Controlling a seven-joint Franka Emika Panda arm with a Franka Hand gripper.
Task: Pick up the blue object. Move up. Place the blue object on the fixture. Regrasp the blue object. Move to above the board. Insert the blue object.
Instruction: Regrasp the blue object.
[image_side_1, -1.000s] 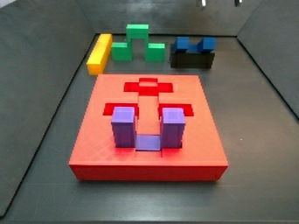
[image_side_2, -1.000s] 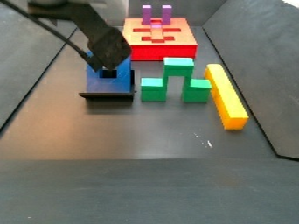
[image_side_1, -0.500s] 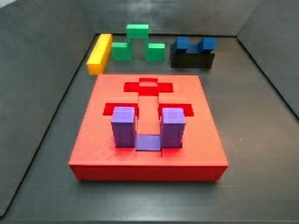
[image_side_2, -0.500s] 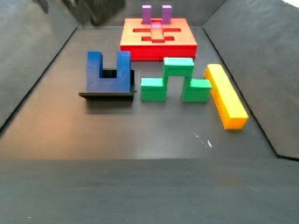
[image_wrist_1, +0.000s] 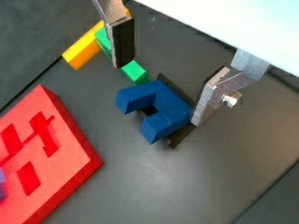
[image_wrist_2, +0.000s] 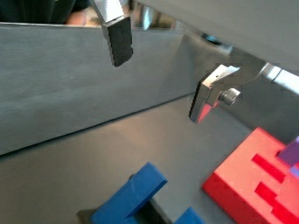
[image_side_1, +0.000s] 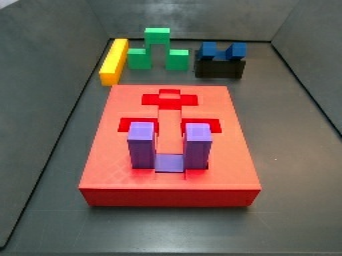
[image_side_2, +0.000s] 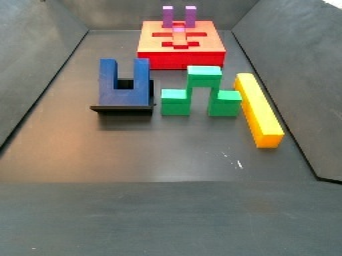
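Now my gripper (image_wrist_1: 170, 66) is hanging high above the floor with its two silver fingers (image_wrist_1: 118, 35) spread wide and nothing between them; it is not showing in either side view. Below it, the blue object (image_wrist_1: 153, 106) is resting on the fixture (image_side_2: 122, 107), and in a wrist view it is lying under the open gap, a little toward the board (image_wrist_1: 38, 156). In a side view the blue object (image_side_2: 123, 82) is standing upright, its two prongs pointing straight up, so its long axis is running that way. I am judging that the regrasp is the step coming, so I am needing to come straight down and close across it. Beside the fixture the green block (image_side_2: 202, 91) and the yellow bar (image_side_2: 259, 109) are lying, and the violet block (image_side_1: 167, 146) is sitting in the board (image_side_1: 134, 176).
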